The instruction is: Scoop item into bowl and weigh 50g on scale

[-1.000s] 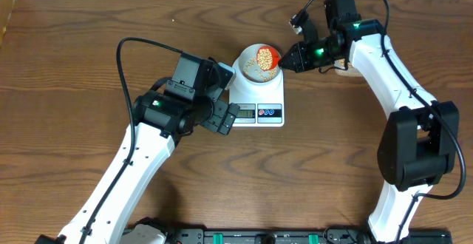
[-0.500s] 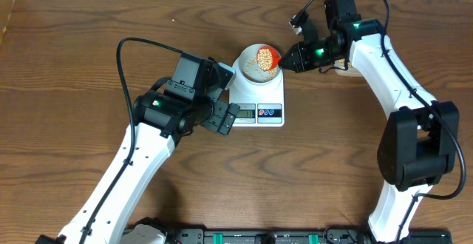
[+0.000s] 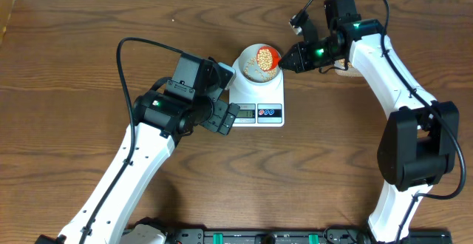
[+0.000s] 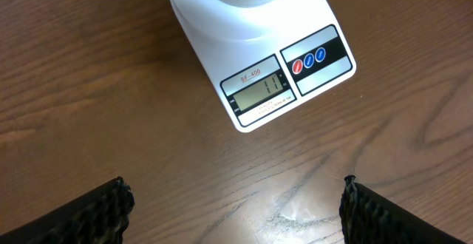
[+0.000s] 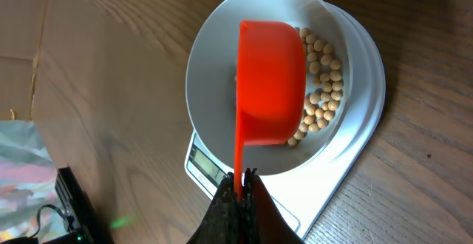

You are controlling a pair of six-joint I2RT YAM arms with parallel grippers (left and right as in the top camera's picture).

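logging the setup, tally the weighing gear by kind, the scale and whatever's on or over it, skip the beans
scale: 1
bowl: 1
red scoop: 1
total: 3

Nothing I can see has shifted over the last second. The red scoop [image 3: 267, 56] sits over the bowl [image 3: 241, 61] at the same tilt, the beans [image 3: 253, 67] lie just as they did, and neither arm has moved.
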